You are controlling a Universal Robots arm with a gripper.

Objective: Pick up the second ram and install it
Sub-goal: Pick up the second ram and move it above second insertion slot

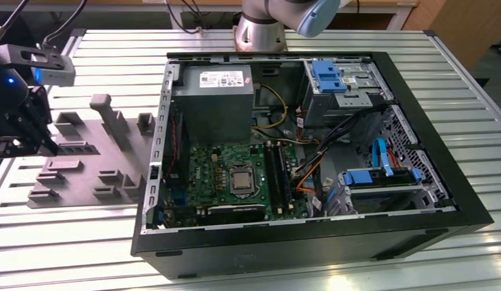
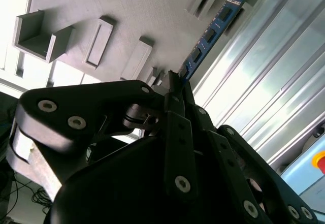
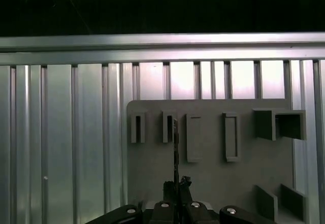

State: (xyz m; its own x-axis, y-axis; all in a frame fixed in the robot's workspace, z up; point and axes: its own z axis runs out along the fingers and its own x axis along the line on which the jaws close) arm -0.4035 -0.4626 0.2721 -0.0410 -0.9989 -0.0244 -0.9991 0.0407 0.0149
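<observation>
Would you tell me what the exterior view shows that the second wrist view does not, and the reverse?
From the exterior view: the open computer case with its green motherboard. From the second wrist view: the second ram, blue with black chips, clamped in the gripper. In both: the gripper and the grey holder block.

1. Exterior view: bright, even light from above; pale sheen on the ribbed surface (image 1: 112, 60); computer case (image 1: 315, 248) interior shaded.
2. Second wrist view: glare on surface ribs; claw (image 2: 175, 82) backlit, dark.
3. First wrist view: dim; blackness beyond surface edge.
</observation>
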